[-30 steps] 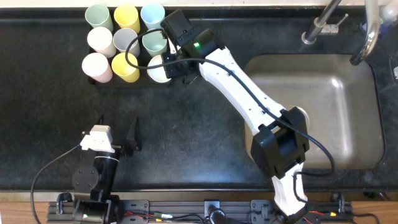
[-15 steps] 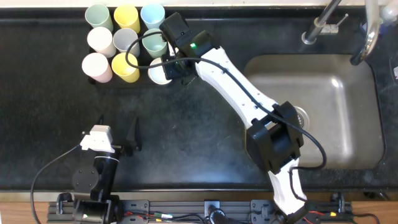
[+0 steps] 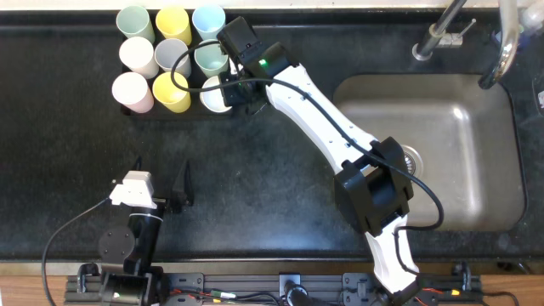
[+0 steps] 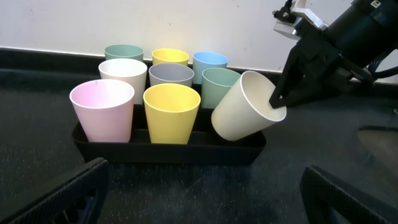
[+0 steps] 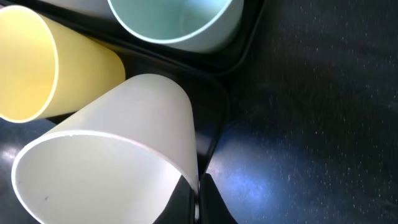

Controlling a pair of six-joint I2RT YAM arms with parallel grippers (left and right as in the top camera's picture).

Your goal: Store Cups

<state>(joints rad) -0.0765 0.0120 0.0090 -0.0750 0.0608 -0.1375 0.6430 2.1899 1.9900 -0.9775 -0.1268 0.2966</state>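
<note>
Dark speckled worktop (image 3: 255,187) is stretching across the scene, with a steel sink (image 3: 442,144) sitting at its right side. A black tray (image 4: 168,152) is resting near the back wall, and eight cups are standing upright in it, mouths up, in three rows. A pink cup (image 4: 102,109) and a yellow cup (image 4: 171,112) are filling the front row, leaving the corner slot beside the yellow one free.

The right gripper (image 4: 292,93) is pinching the rim of a cream cup (image 4: 242,109), jaws clamped on the wall with one finger inside the mouth and one outside. This cup is hanging tilted over the free corner slot, its base pointing down toward the tray next to the yellow cup and its mouth leaning outward. Whether the base is touching the tray floor cannot be told.

The left gripper (image 3: 161,174) is sitting low over the worktop near its arm's base, well apart from the tray, jaws wide apart and holding nothing.

The cream cup is looking light, thin-walled and smooth, so it is probably prone to slipping or flexing under a hard squeeze. A rim pinch like this one seems the sensible hold, since the neighbours are crowding its sides, and the cup likely needs righting before release so it is not tipping over the tray edge
</note>
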